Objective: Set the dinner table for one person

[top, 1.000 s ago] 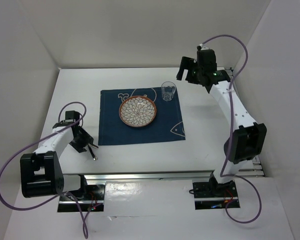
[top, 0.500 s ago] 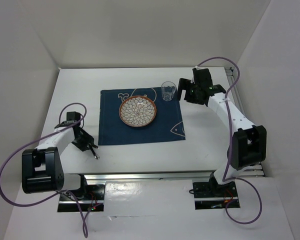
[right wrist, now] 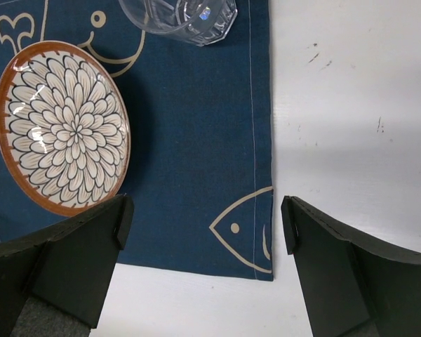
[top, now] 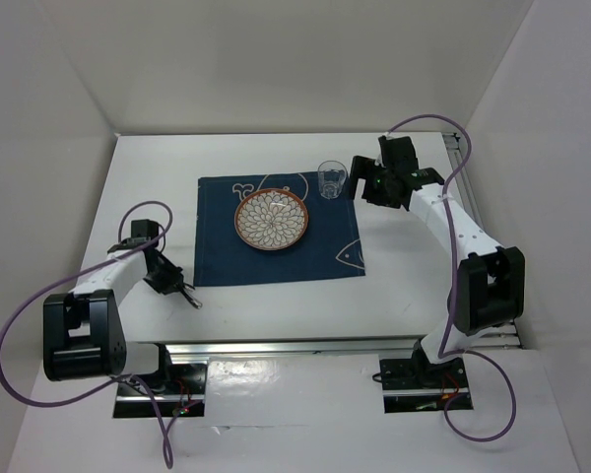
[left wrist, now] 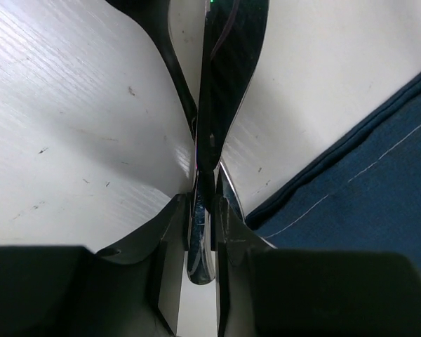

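Note:
The white dinner table (top: 404, 281) holds a dark blue fish-print placemat (top: 276, 261) with a flower-patterned plate (top: 272, 219) on it and a clear glass (top: 332, 179) at its far right corner. My left gripper (top: 167, 279) is low over the table, left of the placemat's near left corner. It is shut on dark shiny cutlery (top: 185, 294). In the left wrist view the cutlery (left wrist: 217, 91) runs out from between the shut fingers (left wrist: 170, 239); which piece it is I cannot tell. My right gripper (top: 361, 183) is open and empty, just right of the glass.
In the right wrist view the plate (right wrist: 62, 126), the glass (right wrist: 179, 17) and the placemat (right wrist: 196, 140) lie below the open gripper (right wrist: 207, 225). A metal rail (top: 295, 345) runs along the near edge. White walls enclose the table.
The right arm came down from high at the back to beside the glass, then held. The left gripper shifted slightly, swinging the cutlery tip toward the placemat.

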Robot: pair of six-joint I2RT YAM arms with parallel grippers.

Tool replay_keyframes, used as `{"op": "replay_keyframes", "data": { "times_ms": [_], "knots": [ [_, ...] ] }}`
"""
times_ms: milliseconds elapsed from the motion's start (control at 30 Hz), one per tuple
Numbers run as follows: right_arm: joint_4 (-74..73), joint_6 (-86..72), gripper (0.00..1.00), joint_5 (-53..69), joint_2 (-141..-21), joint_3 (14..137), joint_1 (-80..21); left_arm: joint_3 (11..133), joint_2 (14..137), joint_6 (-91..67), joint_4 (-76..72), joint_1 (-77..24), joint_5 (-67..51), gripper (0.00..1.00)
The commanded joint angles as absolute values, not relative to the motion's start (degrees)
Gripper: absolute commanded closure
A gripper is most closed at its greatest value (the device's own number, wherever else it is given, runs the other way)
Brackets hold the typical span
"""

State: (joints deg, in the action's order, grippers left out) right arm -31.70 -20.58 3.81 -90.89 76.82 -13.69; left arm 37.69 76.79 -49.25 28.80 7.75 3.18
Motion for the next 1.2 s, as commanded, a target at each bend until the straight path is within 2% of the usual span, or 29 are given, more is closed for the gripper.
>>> {"op": "replay_keyframes", "data": {
  "times_ms": [0,333,567,767,900,1167],
  "knots": [
    [-29.79,-21.01,0.0,4.04,-89.38,76.73,-14.15,40.77,75.5,-45.36,31.36,8.0,1.68,1.0],
    [-29.79,-22.06,0.0,3.52,-89.38,76.2,-15.73,51.15,67.6,-39.91,39.37,4.58,0.36,1.0],
    [-33.48,-22.68,0.0,5.0,-86.4,74.19,-14.16,57.47,69.07,-38.32,38.85,-10.09,-3.68,1.0],
    [-35.77,-25.91,0.0,9.49,-74.55,65.59,-10.47,67.21,77.77,-40.25,38.85,-23.1,-3.69,1.0],
    [-37.34,-27.07,0.0,9.94,-67.6,63.98,-9.23,75.48,86.64,-42.62,37.62,-33.89,-2.37,1.0],
    [-41.66,-27.69,0.0,4.84,-61.26,65.21,-8.17,92.01,105.72,-50.88,37.62,-41.13,-0.35,1.0]
  ]
}}
